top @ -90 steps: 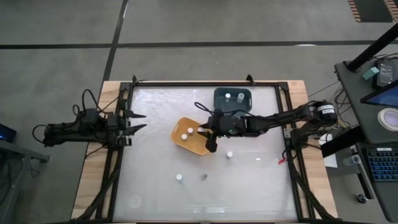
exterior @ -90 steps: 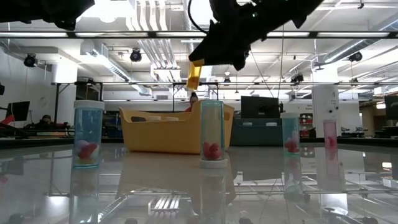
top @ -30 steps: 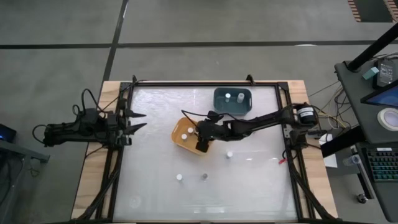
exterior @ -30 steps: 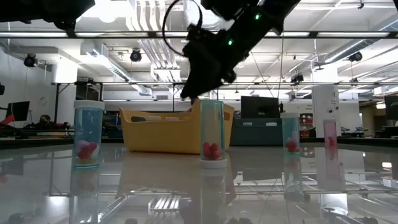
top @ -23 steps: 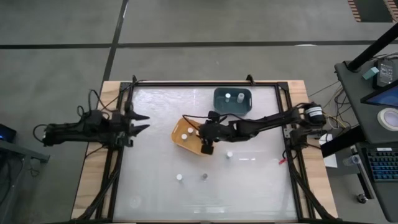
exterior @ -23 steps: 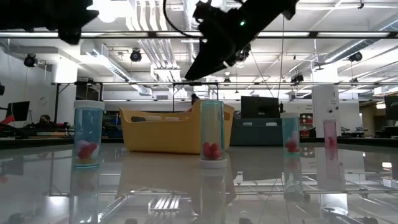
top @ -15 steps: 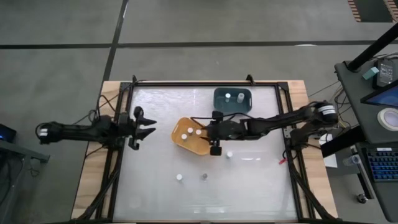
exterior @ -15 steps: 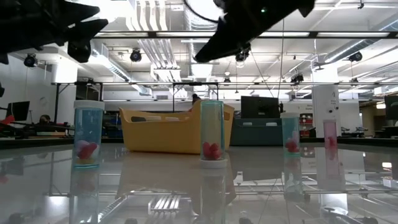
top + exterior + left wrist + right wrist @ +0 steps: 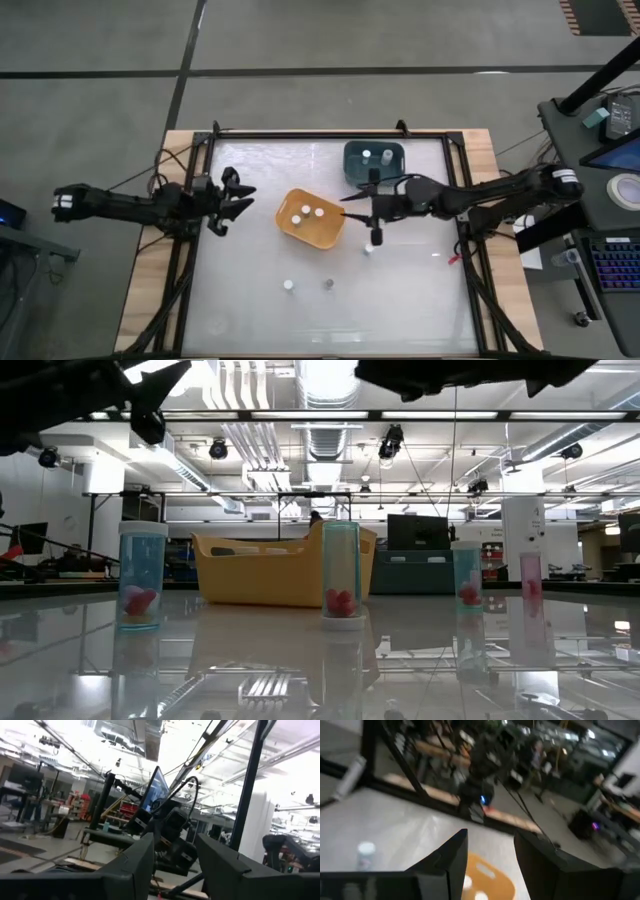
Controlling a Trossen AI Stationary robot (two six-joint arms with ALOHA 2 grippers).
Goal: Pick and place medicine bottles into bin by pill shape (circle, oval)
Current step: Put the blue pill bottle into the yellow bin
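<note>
Right now the right gripper (image 9: 374,222) hangs over the middle of the table, just past the orange-yellow tub's (image 9: 300,232) right-hand rim, with nothing between its fingers; in the right wrist view the two dark fingers stand apart with bare table and a slice of that tub showing through the gap. The nearest loose bottle (image 9: 368,248) stands upright to the right of and nearer the front edge than the fingertips, but the gripper is high up and has been rising, so the coming move is probably a draw back to the right, not a drop to the bottle.

Two more bottles, one white-capped (image 9: 288,285) and one grey (image 9: 327,284), stand farther toward the front edge, well apart from either gripper. Three white caps (image 9: 306,212) already sit inside the orange-yellow tub, and two more (image 9: 374,157) inside the dark teal tub (image 9: 357,170) at the back of the table.

The left gripper (image 9: 234,198) is raised near the left edge, its fingers spread and empty, well apart from every loose bottle. The right arm is plainly the nearer one to the bottle to the right of its fingertips. From the low view the bottles (image 9: 341,575) read as tall, slim clear tubes, so a sideways nudge could tip one.
</note>
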